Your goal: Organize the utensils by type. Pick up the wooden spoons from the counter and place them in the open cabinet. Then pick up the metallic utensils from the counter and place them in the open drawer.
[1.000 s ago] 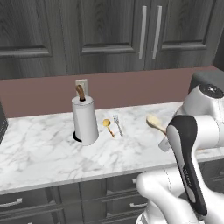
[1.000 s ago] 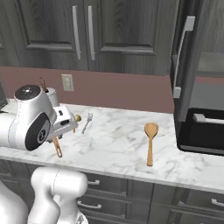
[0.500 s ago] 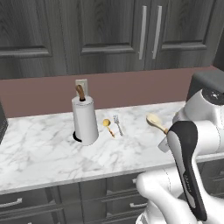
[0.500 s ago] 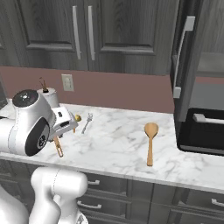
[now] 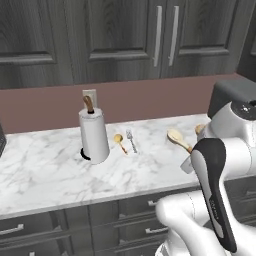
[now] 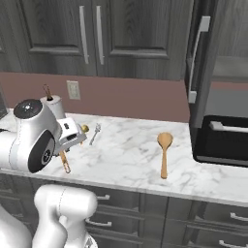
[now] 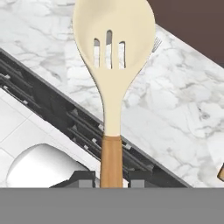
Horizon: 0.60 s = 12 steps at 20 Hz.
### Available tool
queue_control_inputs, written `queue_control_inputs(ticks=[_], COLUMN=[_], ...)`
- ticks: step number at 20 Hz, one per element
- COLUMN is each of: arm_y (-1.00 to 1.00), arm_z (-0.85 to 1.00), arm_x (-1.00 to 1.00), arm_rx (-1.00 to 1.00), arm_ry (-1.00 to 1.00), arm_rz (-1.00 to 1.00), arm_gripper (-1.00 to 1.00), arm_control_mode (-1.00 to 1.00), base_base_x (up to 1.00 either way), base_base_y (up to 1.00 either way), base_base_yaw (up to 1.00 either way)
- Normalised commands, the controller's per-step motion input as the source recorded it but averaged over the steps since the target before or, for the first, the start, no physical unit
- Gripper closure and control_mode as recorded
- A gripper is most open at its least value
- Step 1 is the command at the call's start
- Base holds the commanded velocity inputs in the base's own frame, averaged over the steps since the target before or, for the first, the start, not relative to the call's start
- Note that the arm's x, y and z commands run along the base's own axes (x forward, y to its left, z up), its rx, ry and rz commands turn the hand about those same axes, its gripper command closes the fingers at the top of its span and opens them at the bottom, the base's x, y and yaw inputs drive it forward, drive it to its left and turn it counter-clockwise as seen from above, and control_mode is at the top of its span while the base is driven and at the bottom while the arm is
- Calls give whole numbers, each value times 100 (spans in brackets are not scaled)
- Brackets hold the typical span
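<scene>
— Pincer (image 7: 111,178)?
— Nearly closed, clamped on the orange-brown handle of the slotted cream wooden spoon (image 7: 112,65). Lifted off the counter (image 7: 175,127), bowl pointing away from the fingertips (image 7: 84,178).

— Below the pincer?
— Marble edge and dark base units (image 7: 65,127) running diagonally under the held spoon.

— Other wooden spoon?
— All-brown one (image 6: 164,152) lying flat on the counter, well off to the pincer's right in the right base view, near the black appliance (image 6: 225,140).

— Metallic pieces?
— Silver fork (image 5: 132,140) and gold-bowled spoon (image 5: 119,142) side by side on the marble, beyond the pincer toward the wall, just beside the paper-towel roll (image 5: 93,134).

— Cabinet? Drawer?
— Tall dark cabinet with silver bar handle (image 6: 197,60) far right of the pincer, above the appliance. Drawer: cannot tell which.
</scene>
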Motion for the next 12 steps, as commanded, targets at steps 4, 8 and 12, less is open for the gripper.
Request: queue_control_inputs(ticks=[4,8,12], arm_y=[0,0,0], arm_z=[0,0,0], arm_x=[0,0,0], arm_rx=[0,0,0], arm_ry=[0,0,0], arm_rz=[0,0,0], arm_gripper=[100,100,100], arm_control_mode=[100,100,100], base_base_x=[-50,-38,-36], base_base_y=[-30,-32,-42], base_base_yaw=[-12,-14,-23])
